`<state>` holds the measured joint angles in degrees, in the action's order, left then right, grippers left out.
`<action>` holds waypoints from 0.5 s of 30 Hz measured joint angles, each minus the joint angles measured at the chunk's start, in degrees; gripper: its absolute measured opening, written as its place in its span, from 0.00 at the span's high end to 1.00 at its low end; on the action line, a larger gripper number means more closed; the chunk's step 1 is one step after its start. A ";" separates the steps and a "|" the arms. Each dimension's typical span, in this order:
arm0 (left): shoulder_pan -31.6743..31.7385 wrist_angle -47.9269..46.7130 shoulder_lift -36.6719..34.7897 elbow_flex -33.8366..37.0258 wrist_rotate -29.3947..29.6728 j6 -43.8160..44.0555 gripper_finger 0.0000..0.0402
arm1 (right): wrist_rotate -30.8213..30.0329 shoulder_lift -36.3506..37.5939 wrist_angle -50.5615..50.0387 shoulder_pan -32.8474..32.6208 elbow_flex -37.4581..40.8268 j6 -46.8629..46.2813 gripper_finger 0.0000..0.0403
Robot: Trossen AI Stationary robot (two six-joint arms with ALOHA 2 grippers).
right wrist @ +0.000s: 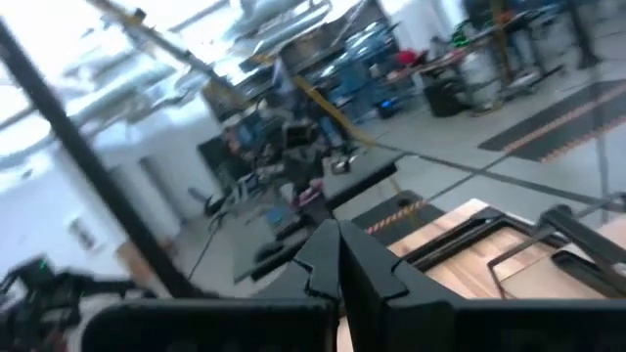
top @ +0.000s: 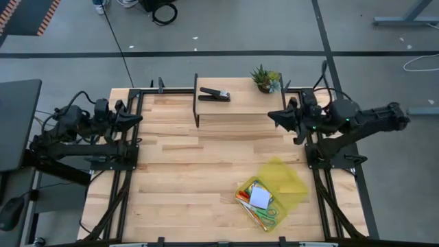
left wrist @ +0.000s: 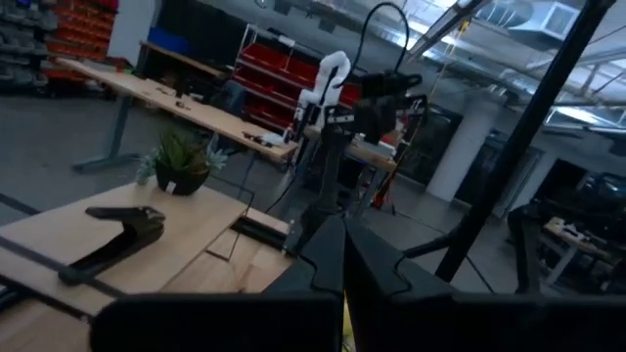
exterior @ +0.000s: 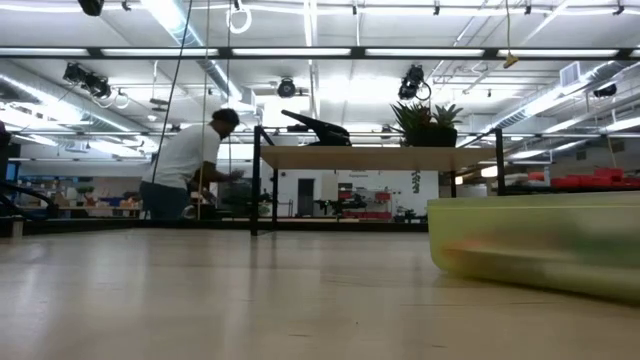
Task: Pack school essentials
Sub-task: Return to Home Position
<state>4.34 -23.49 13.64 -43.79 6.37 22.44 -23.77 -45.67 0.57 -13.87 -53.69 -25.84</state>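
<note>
A clear yellow-green box point(top: 262, 204) stands on the table near its near right corner, its lid point(top: 285, 180) lying against its far side. Inside lie a pale square notepad point(top: 260, 197), green-handled scissors point(top: 266, 215) and orange and pink pencils point(top: 243, 200). In the low view the box point(exterior: 535, 243) fills the right side. My left gripper point(top: 139, 119) waits shut above the table's left edge. My right gripper point(top: 271, 115) is shut near the right edge, beside the raised shelf. Both wrist views show shut fingertips: the left gripper point(left wrist: 342, 244) and the right gripper point(right wrist: 337, 244).
A raised wooden shelf point(top: 240, 106) at the far edge carries a black stapler point(top: 214, 95) and a small potted plant point(top: 264, 78). Wide bare wood lies in the table's middle and left. A person point(exterior: 190, 160) bends over in the room beyond.
</note>
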 joint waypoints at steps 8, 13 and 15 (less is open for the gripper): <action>0.00 -0.14 -4.43 2.44 -0.03 0.92 0.99 | 18.02 2.14 -0.26 12.47 5.67 -3.89 0.97; 0.00 -0.37 -10.01 7.14 1.44 4.68 0.98 | 19.76 7.78 -0.08 14.56 9.88 -5.18 0.97; 0.00 -0.28 -12.40 9.39 2.10 6.14 0.99 | 19.66 10.95 -0.05 14.56 11.65 -5.66 0.97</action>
<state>4.34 -23.77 1.24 -34.40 8.47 28.58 -4.11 -34.73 0.52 0.69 -42.04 -31.50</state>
